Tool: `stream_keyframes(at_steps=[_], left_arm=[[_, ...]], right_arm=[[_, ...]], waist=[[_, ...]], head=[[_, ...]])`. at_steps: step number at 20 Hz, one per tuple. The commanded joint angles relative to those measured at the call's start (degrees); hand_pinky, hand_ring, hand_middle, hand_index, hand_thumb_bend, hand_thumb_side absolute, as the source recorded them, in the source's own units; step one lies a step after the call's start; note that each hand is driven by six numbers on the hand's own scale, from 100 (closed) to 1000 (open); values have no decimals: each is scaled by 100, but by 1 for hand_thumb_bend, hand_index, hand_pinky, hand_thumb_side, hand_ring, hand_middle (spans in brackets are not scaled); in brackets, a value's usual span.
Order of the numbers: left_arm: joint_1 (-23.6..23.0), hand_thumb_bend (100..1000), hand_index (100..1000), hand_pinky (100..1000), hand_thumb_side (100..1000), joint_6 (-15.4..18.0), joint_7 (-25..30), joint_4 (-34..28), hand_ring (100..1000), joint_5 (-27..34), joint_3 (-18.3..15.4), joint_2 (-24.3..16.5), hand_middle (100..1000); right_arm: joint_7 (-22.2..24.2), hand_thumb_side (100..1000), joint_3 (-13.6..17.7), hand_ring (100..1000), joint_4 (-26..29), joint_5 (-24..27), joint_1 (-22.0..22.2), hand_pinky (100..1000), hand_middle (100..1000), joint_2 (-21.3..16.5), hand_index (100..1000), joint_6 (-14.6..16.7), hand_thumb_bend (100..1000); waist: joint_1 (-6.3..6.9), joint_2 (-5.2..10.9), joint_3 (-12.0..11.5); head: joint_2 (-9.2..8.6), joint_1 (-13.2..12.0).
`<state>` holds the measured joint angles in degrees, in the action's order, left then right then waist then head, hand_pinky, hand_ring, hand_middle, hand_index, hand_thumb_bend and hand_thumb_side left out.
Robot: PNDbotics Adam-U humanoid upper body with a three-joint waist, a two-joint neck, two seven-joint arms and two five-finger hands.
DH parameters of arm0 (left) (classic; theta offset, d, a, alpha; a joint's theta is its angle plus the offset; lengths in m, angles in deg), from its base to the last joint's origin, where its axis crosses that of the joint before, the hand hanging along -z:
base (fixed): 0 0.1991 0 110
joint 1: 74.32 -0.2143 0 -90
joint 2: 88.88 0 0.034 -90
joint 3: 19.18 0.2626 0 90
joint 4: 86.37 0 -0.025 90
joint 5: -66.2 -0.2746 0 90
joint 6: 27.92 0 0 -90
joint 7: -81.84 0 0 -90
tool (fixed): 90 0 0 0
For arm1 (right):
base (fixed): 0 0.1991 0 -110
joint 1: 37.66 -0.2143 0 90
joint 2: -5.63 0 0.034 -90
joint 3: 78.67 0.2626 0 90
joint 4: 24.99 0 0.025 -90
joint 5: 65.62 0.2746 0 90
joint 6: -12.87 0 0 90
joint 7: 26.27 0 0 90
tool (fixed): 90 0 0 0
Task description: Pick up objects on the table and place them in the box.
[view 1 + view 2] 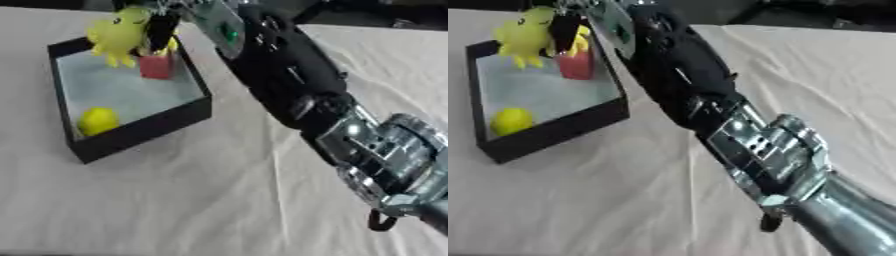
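The right arm's silver wrist joint [385, 150] fills the near corner, its black forearm stretched diagonally up to the far end of the box [140, 131]. There the right hand [162, 27] is seen with dark fingers curled on a yellow toy [118, 35], which is held above the box's far rim, partly over the interior. The toy hangs directly below and left of the hand, legs pointing down toward the pale floor of the box, so the coming release is judged to turn on a short drop straight down. A red block stands just beside the toy against the far wall and could be struck by it. A yellow ball [98, 121] lies well apart in the near corner. The cloth-covered surface [201, 200] around the box carries nothing further that can be made out. The left hand is not shown.
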<state>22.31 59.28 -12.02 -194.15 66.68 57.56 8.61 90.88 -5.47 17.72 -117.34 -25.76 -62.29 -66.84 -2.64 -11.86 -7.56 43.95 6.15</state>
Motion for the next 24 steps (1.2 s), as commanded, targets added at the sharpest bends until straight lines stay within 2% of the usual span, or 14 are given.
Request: stream_keyframes(at_steps=[1, 4, 8, 10, 11, 12, 13, 14, 15, 16, 19, 24], left_arm=[[60, 156, 788, 885, 884, 7, 15, -89, 746, -1, -10, -40, 777], [92, 156, 789, 886, 884, 14, 29, -95, 746, 6, 0, -33, 777], [102, 157, 789, 886, 885, 17, 23, -99, 747, 9, -9, -26, 777], [103, 157, 789, 886, 886, 15, 21, -97, 746, 6, -12, -18, 777], [103, 156, 789, 886, 885, 13, 20, -97, 746, 4, -13, -16, 777], [103, 156, 789, 886, 886, 11, 19, -96, 746, 2, -14, -15, 777], [103, 156, 789, 886, 886, 10, 19, -95, 746, 1, -13, -15, 777], [102, 156, 789, 886, 886, 10, 20, -94, 746, 2, -11, -15, 777], [102, 156, 789, 886, 886, 10, 23, -93, 746, 2, -9, -16, 777], [101, 156, 789, 886, 886, 11, 24, -92, 746, 3, -8, -18, 777], [95, 156, 789, 887, 886, 13, 25, -90, 746, 5, -9, -25, 777], [83, 156, 789, 887, 887, 13, 33, -79, 746, 2, -8, -24, 777]], right_arm=[[-138, 112, 44, 587, -171, -246, -49, 790, 393, 137, 570, 87, 382], [-415, 123, 122, 608, -448, -667, 79, 793, 429, 295, 607, 26, 419], [-771, 145, 287, 662, -810, -1146, 209, 810, 499, 439, 682, 17, 423], [-847, 172, 357, 716, -937, -1308, 244, 824, 567, 468, 747, 53, 423], [-869, 182, 385, 765, -979, -1376, 253, 840, 632, 476, 801, 73, 421], [-885, 179, 405, 797, -1007, -1437, 260, 851, 690, 480, 831, 95, 419], [-891, 131, 419, 854, -1022, -1494, 263, 878, 776, 481, 876, 120, 406], [-894, 161, 427, 894, -1023, -1554, 264, 902, 827, 478, 896, 137, 410], [-902, 233, 436, 932, -1011, -1624, 263, 927, 860, 470, 914, 130, 427], [-929, 282, 447, 949, -984, -1695, 259, 940, 875, 459, 924, 97, 444], [-1076, 333, 475, 972, -850, -1827, 252, 959, 895, 425, 934, -42, 473], [-1277, 317, 476, 981, -553, -1814, 217, 969, 898, 367, 935, -242, 477]], waist=[[56, 62, -24], [64, 31, -65], [62, 3, -85], [60, -7, -85], [59, -11, -83], [59, -13, -80], [60, -14, -76], [62, -14, -72], [64, -13, -68], [67, -11, -62], [73, -5, -48], [78, -2, -25]], head=[[17, -2], [17, 13], [17, 15], [17, 10], [17, 9], [17, 9], [17, 7], [17, 4], [17, 4], [17, 7], [17, 15], [17, 19]])
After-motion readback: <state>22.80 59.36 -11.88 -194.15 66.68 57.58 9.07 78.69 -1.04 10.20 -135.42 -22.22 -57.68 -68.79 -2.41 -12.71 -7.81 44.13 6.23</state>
